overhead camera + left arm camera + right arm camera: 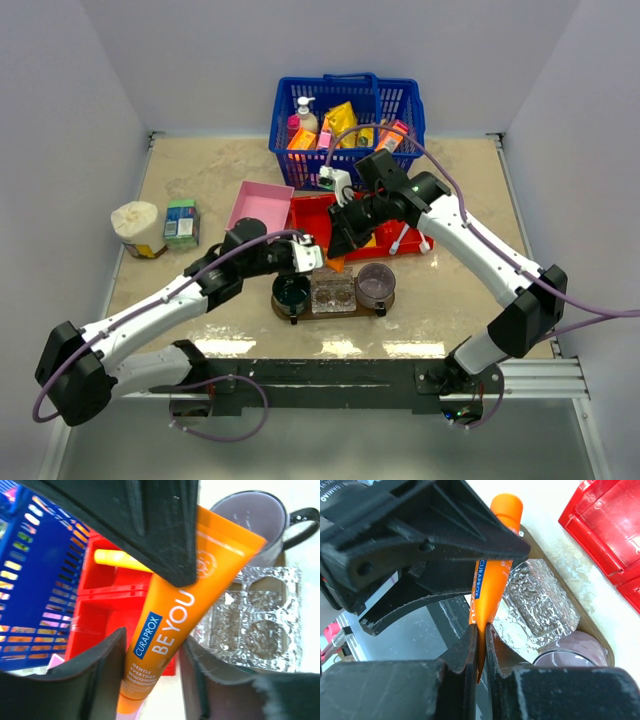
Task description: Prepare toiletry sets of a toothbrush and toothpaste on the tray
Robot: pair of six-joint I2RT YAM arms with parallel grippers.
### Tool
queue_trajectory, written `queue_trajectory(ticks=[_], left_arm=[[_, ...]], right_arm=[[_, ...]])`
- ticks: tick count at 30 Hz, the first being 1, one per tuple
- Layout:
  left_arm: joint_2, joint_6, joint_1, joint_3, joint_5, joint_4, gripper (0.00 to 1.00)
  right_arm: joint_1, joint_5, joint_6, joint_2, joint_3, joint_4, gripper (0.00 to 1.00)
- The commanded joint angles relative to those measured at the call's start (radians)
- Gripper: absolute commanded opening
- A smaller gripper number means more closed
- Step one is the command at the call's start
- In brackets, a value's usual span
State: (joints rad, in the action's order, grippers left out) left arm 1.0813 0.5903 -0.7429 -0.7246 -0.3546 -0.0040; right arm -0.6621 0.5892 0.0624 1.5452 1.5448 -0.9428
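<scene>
While the right tool point(481, 630) pinches the flat end of the orange toothpaste point(175, 610), its jaws closed on it, the toothpaste hangs tilted above the tray point(335, 314). It is over the clear knobbly block point(540, 600) that sits between the dark cup point(291, 291) and the purple cup point(376, 284). The left tool point(152, 645) straddles the cap half, a finger close on each side; whether they press it I cannot tell. A second tube point(120, 559) and a white toothbrush point(400, 240) lie in the red bin point(310, 214).
</scene>
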Motion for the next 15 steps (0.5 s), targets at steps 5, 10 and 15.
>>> queue_trajectory(ticks=[5,10,15], left_arm=[[0.023,-0.037,-0.006,-0.055,-0.041,0.021,0.3],[0.022,-0.043,-0.006,-0.049,-0.043,0.029,0.14],[0.02,-0.043,-0.007,-0.045,-0.037,0.032,0.06]], right_arm=[[-0.002,0.012,-0.03,-0.008,0.026,0.006,0.0],[-0.004,0.009,-0.015,-0.005,0.017,0.03,0.0],[-0.001,-0.011,0.01,-0.002,0.026,0.053,0.1]])
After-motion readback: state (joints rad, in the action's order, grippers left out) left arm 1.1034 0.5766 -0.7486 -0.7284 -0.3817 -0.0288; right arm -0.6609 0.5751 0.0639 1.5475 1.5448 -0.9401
